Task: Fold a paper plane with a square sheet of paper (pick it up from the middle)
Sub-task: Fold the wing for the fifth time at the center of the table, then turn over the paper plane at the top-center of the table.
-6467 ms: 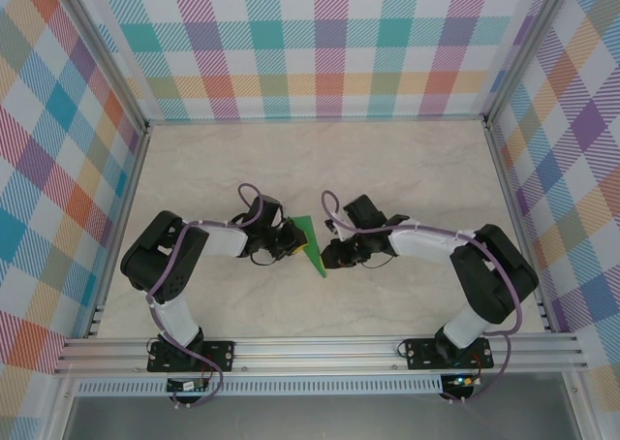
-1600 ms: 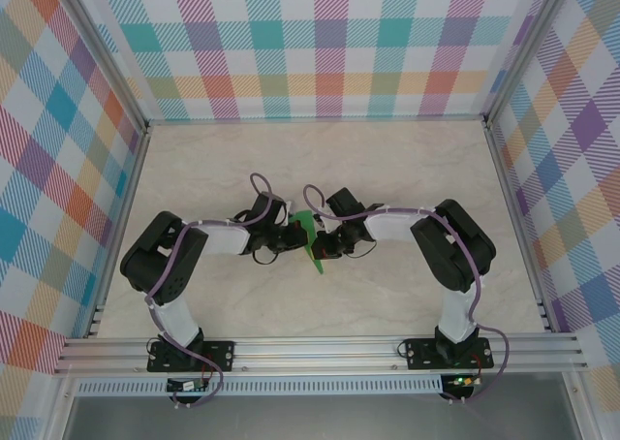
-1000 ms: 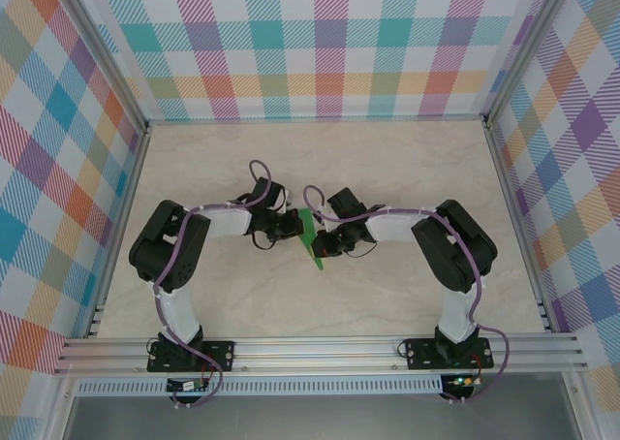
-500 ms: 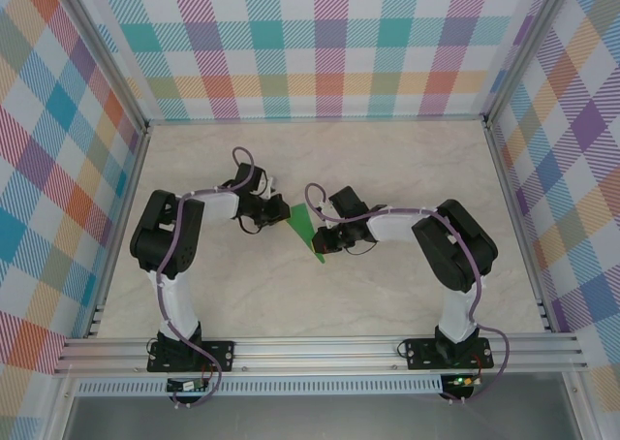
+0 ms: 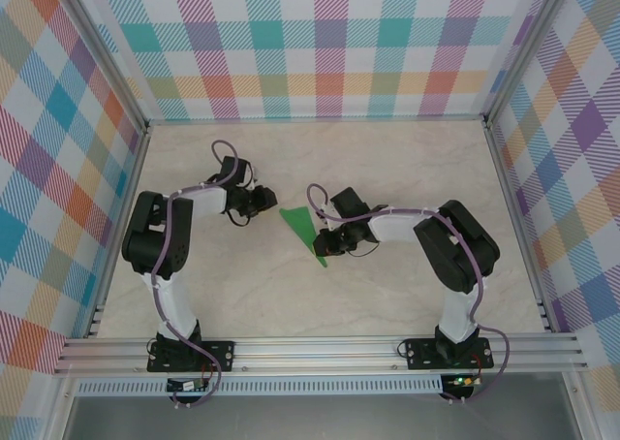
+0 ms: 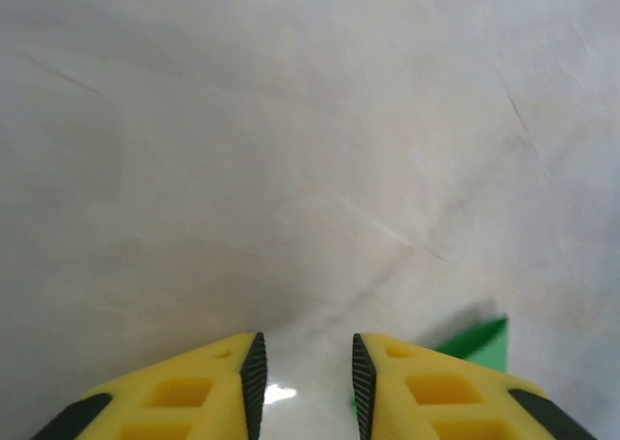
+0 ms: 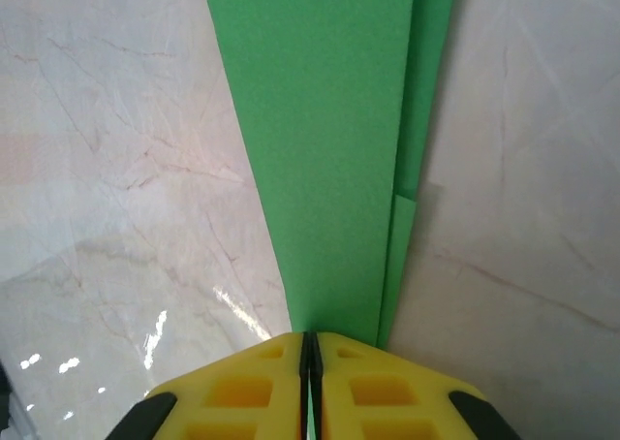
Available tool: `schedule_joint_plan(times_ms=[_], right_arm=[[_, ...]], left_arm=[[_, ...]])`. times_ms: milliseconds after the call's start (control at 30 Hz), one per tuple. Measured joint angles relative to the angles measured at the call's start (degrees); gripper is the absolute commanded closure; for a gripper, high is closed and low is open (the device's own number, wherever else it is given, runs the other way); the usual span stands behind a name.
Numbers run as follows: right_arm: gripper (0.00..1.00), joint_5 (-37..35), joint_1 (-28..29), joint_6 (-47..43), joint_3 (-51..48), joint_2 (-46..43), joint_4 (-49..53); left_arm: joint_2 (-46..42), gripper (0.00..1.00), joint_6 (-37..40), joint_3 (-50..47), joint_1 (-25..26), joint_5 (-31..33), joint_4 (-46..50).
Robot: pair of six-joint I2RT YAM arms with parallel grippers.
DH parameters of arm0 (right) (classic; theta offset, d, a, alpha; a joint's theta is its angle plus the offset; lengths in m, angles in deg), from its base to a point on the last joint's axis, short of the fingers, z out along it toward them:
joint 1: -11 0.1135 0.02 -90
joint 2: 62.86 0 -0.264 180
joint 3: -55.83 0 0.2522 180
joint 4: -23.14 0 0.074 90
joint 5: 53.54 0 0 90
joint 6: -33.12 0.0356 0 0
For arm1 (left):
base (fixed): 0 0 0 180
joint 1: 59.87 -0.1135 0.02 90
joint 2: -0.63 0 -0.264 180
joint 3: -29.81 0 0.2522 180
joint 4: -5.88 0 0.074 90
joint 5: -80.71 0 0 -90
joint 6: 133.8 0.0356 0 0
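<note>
Paper plane (image 5: 302, 232) — half-folded, flat on the bench (image 5: 417, 169), narrow end nipped in the closed right pincer (image 7: 310, 348), left pincer (image 6: 305, 372) open and empty nearby — judged featherlight, limp, easily creased; best held at the layered centre fold.

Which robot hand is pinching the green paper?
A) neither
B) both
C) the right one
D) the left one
C: the right gripper has its jaws closed on the narrow end of the green paper, while the left gripper sits apart from the paper, its jaws open with nothing between them.
</note>
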Motion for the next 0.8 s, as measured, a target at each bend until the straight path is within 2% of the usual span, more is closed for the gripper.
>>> schedule_joint_plan(times_ms=[167,333,467,533,800], right_arm=[[0.63,-0.70,0.00,3.89,0.07,-3.54,3.43],[0.36,-6.01,-0.28,6.84,0.04,-12.17,4.17],[0.18,-10.78,-1.64,8.11,-1.70,-18.47,3.65],[0.12,-13.25,-2.71,8.87,-3.15,-20.20,3.67],[0.07,-20.33,-5.38,10.84,-6.56,-20.90,5.03]], left_arm=[[-6.01,0.38,-0.87,0.00,-1.92,8.46,4.74],[-13.53,0.19,-1.40,0.02,1.07,15.17,10.36],[-16.26,0.15,-2.45,0.66,6.27,19.47,15.04],[-16.24,0.14,-3.58,1.20,9.03,21.18,17.16],[-12.68,0.14,-11.96,6.56,21.68,26.86,24.83]])
